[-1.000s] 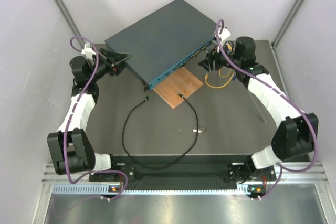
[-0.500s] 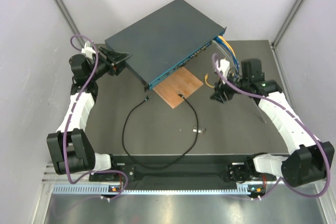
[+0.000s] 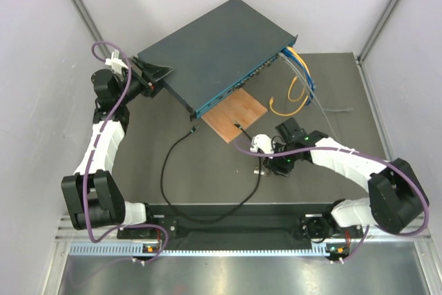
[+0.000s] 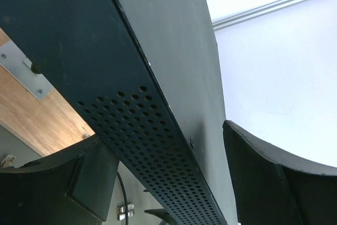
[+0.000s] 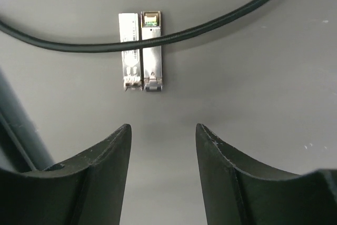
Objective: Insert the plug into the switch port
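The switch (image 3: 214,50) is a large flat dark box with its port row (image 3: 242,86) along the teal front face. A thin black cable (image 3: 166,164) loops on the table. Its plug (image 3: 193,130) lies by the switch's front corner, and the other tip rests on the brown board (image 3: 237,114). My left gripper (image 3: 155,76) is open astride the switch's left edge (image 4: 158,146), with gaps on both sides. My right gripper (image 3: 266,166) hangs open over bare table (image 5: 163,130), just short of two silver modules side by side, which the cable (image 5: 210,25) crosses.
Yellow and blue cables (image 3: 298,77) are plugged in at the switch's right end, and a yellow loop (image 3: 286,106) lies on the table. Enclosure walls stand close on the left, right and back. The two silver modules lie mid-table.
My right arm has swung from the switch's right end down to mid-table by the silver modules. My left gripper has opened wider at the switch's left edge.
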`<state>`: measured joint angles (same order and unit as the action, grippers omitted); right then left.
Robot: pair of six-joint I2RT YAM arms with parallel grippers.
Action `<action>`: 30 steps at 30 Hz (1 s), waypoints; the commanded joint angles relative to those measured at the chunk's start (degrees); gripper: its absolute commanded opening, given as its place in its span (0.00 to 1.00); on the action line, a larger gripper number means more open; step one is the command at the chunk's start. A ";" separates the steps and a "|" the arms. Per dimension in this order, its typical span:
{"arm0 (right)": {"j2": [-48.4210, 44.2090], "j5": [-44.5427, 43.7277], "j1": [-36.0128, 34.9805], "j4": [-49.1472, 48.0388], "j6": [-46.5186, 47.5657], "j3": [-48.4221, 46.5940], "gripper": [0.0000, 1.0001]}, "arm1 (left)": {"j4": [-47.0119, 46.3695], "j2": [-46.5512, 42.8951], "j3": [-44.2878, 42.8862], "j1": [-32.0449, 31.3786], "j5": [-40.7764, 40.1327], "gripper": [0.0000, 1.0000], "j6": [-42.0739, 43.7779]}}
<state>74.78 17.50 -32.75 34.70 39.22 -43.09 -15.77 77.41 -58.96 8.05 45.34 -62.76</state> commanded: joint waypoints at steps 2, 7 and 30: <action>2.03 -5.89 -3.71 -7.45 -0.90 1.08 0.51 | -3.57 -2.17 -3.00 -0.06 -0.96 0.80 2.03; 4.93 -6.25 -5.57 -10.26 -3.27 1.60 0.52 | -3.48 -2.35 -2.83 0.12 -1.04 0.81 2.03; 8.80 -6.78 -8.82 -9.57 -2.14 0.64 0.06 | -6.02 -1.56 -2.56 1.17 -0.26 0.89 -0.34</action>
<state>84.01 11.62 -41.41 22.94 35.03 -42.41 -16.36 77.38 -59.05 8.51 44.93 -62.28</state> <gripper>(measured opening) 0.130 0.872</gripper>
